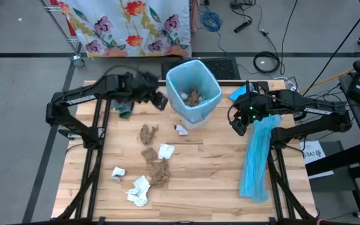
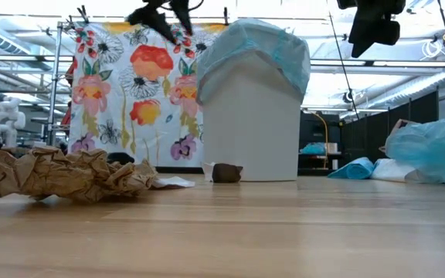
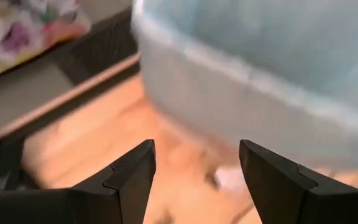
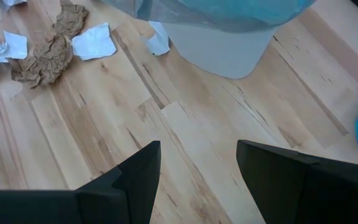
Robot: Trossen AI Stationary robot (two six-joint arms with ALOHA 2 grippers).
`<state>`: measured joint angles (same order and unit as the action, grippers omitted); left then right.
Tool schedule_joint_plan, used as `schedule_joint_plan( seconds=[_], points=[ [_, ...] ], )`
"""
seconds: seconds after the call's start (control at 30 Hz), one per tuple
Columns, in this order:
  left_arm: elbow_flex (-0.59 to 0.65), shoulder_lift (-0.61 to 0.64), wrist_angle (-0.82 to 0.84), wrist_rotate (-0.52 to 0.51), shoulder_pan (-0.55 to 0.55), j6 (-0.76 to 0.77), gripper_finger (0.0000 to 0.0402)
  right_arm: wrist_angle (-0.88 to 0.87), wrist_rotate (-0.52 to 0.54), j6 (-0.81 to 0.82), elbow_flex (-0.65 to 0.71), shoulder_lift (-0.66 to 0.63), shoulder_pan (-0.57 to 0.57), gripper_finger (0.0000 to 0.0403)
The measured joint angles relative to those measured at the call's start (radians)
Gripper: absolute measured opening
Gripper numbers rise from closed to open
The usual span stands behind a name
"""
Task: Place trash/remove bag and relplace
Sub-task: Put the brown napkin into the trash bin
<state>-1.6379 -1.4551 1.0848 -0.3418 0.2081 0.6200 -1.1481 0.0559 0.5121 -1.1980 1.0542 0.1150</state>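
The left arm reaches in from its side of the surface, elbow bent, its pincer held up in the air just beside the bin, at about rim height. Its fingers stand apart with nothing between them. The right arm mirrors it from the other side, forearm stretched toward the bin, its pincer hanging above bare wood near the bin's base, jaws spread and empty as well.

The bin is white, upright, and lined with a pale-blue bag whose edge folds over the rim. A few wads already lie at the bottom of it, brown and white, though from above I can't make out how many.

The rest of the trash is scattered over the planks in front of the bin: a white scrap nearest it, a brown crumple a little farther off, then a loose trail of brown paper and white tissue running away from the bin toward the near edge, ending in a white wad. The brown paper in the trail is longest front to back; the white pieces are mostly flattish scraps.

A long light-blue plastic strip lies along the right side, lengthwise front to back. Behind the surface hangs a flowered cloth, with cables on the grey floor.
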Motion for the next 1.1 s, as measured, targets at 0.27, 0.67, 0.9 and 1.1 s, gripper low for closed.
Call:
schedule_joint_plan(
  seconds=[0.27,0.67,0.9,1.1],
  points=[
    [0.282,-0.001,-0.028,0.030,-0.111,0.222,0.0233,0.000,0.000,0.000,0.000,0.000,0.000,0.0203],
    [0.672,-0.003,-0.268,0.167,-0.156,0.426,0.0233,0.000,0.000,0.000,0.000,0.000,0.000,0.0203],
    [0.815,0.018,-0.277,0.182,-0.156,0.549,0.0233,-0.001,-0.001,0.023,0.000,0.000,0.000,0.0203],
    [0.926,0.018,-0.542,0.227,-0.145,0.554,0.0232,0.000,0.000,0.019,0.000,0.000,0.000,0.0203]
  ],
)
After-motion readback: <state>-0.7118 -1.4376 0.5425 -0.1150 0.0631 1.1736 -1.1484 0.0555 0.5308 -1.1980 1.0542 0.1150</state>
